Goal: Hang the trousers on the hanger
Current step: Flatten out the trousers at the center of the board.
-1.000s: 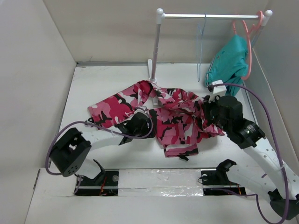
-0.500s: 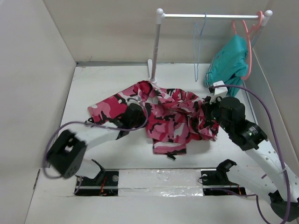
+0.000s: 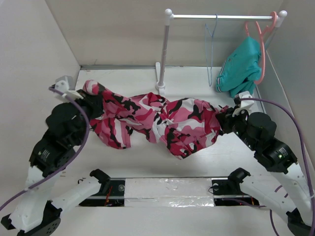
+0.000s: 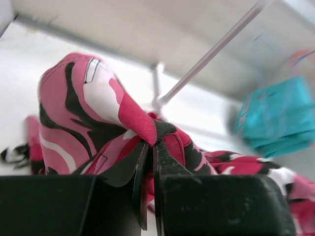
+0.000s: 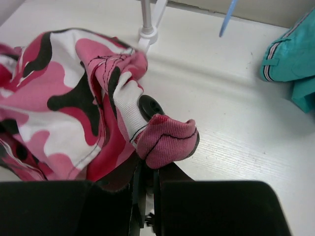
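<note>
From above, the trousers are held up between the grippers in a band above the middle of the table, reaching from beside the left wall to near the right wall. Bare table lies on the far side up to the rack post, and a narrower bare strip lies on the near side. The hanger hangs from the rail at the far right, apart from the trousers and just left of the teal garment on the coral hanger. The left gripper meets the cloth's far-left end, its arm folded close to the wall. The right gripper meets the right end, elbow bent toward the near right. Cloth hides both sets of fingertips here

In the left wrist view the jaws are pinched tight on a fold of the trousers, which humps up above them. The rack and the teal garment behind are blurred

In the right wrist view the jaws are clamped on the pink ribbed waistband edge beside a black button. The frame edges cut off most of the hanger and the teal garment
</note>
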You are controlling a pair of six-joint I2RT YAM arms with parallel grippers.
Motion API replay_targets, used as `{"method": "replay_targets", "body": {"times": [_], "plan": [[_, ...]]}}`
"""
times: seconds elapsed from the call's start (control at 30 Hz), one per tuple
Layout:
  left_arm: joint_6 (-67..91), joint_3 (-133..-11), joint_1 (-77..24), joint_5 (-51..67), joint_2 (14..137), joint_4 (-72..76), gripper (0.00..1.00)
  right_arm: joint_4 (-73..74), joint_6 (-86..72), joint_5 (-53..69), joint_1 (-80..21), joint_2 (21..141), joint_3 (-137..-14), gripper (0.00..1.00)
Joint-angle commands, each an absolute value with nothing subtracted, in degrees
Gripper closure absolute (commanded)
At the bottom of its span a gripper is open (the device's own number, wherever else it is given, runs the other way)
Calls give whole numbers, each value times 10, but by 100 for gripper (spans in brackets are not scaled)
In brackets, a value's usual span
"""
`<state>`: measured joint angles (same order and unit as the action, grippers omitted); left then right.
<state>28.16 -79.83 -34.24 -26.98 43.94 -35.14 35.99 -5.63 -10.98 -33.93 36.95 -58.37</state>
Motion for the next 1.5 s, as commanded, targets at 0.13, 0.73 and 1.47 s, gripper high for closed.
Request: {"method": "replay_targets", "body": {"times": [0.13, 0.73, 1.47], "plan": [[264, -655, -341, -124, 522, -331, 100, 331, -74, -276, -275, 438, -539, 100], [329, -520, -465, -213, 698, -101, 93, 100, -57, -69, 35, 809, -603, 100], [355, -524, -349, -277, 578, -112, 100, 440, -33, -60, -195, 318, -690, 100]]}}
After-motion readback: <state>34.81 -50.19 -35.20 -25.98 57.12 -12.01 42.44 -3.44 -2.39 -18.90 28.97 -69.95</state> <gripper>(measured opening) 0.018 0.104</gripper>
